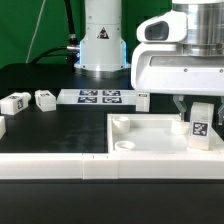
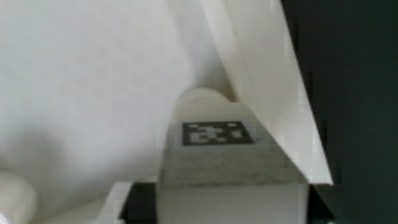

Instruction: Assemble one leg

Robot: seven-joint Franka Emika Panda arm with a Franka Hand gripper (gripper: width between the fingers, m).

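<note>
My gripper (image 1: 199,112) is shut on a leg (image 1: 201,124), a small white block with a black-and-white tag, held upright over the right corner of the large white panel (image 1: 140,140). In the wrist view the leg (image 2: 224,150) fills the space between my dark fingertips (image 2: 137,204), tag facing the camera, just short of the panel's raised rim (image 2: 267,80). Its lower end shows above the panel's front rim in the exterior view. Two more legs (image 1: 16,102) (image 1: 46,98) lie on the table at the exterior view's left.
The marker board (image 1: 100,98) lies flat behind the panel. A further white block (image 1: 2,127) sits at the far left edge. The robot base (image 1: 103,40) stands at the back. A white ledge (image 1: 60,168) runs along the front.
</note>
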